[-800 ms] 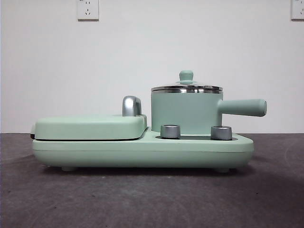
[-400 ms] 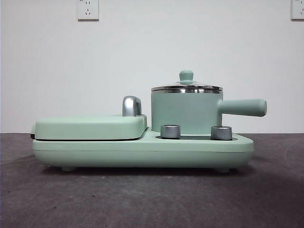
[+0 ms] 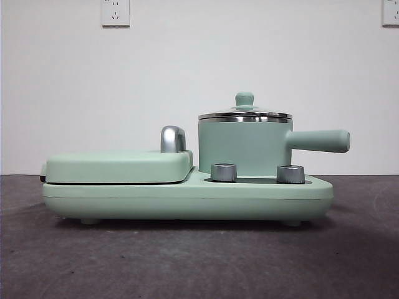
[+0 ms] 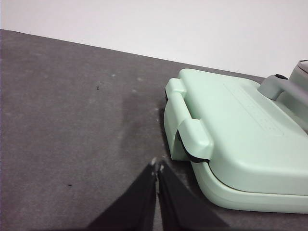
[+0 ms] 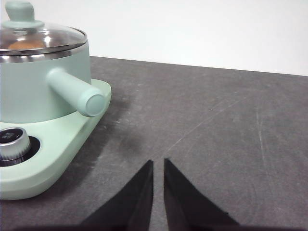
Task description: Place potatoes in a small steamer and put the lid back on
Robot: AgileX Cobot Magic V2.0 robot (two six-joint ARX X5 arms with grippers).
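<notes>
Dark grey table carries one mint-green appliance base. On it, at 9 o'clock, one flat mint-green hinged grill plate; at 3 o'clock, one small mint-green cylindrical steamer with a straight side handle. One clear glass lid with a green knob sits on its steel rim. One orange-brown potato shows through the glass, inside the pot. Judged: task looks complete, so the best move is to keep both arms clear. Two steel dials. Left tool narrow, empty, beside the grill plate. Right tool narrow, empty, well apart from the handle.
</notes>
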